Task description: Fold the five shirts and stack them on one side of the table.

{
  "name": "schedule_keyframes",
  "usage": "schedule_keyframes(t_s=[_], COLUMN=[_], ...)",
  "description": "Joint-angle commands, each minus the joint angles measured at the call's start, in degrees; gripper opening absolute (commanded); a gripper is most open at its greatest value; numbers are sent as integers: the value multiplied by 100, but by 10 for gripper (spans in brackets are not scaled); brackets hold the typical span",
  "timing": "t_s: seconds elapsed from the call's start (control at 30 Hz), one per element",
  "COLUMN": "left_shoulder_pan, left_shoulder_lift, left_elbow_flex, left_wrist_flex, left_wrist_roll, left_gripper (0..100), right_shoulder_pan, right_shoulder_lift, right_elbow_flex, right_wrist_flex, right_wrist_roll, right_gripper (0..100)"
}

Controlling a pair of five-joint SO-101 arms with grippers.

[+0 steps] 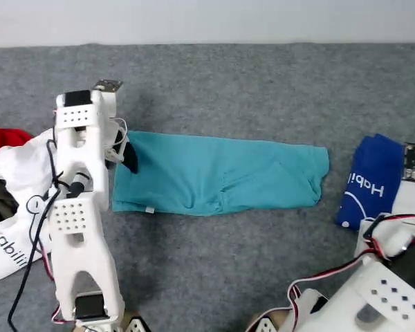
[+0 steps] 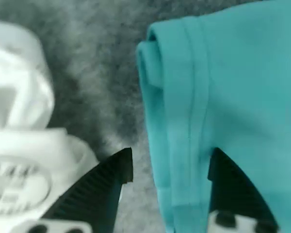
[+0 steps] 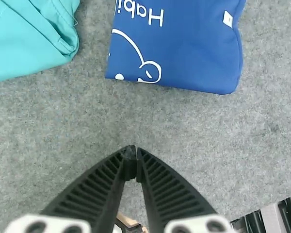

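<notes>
Our left hand stands apart, astride the end hem of the teal shirt, which lies long across the middle of the bench. If it closes too shallow, we may catch only the top layer and the fold opens. Our right hand is pressed together near the blue shirt.

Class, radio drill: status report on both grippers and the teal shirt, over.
Left gripper open, fingers astride end of teal shirt. Right gripper shut, empty, over carpet by folded blue shirt. Shirt a long strip, mid-table.
</notes>
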Motion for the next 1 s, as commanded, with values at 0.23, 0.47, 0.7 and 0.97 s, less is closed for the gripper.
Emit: schedule_keyframes(t_s=[0.23,0.47,0.7,0.97], left_shoulder_pan=[527,695,730,1829], left_shoulder_lift=[413,-70,-1108,-2629], left_elbow_flex=[-690,-646,-523,945], left_wrist_flex=[123,141,149,132], left_wrist_roll=[202,237,246,527], left_gripper=[59,4,4,5], right_shoulder_pan=[40,48,48,40], right_shoulder_lift=[-40,-75,-84,-84], right_elbow_flex=[-35,-35,-35,-35], right_wrist_flex=[180,189,189,171], right_wrist_roll=[44,44,44,44], right_gripper=[14,13,12,13])
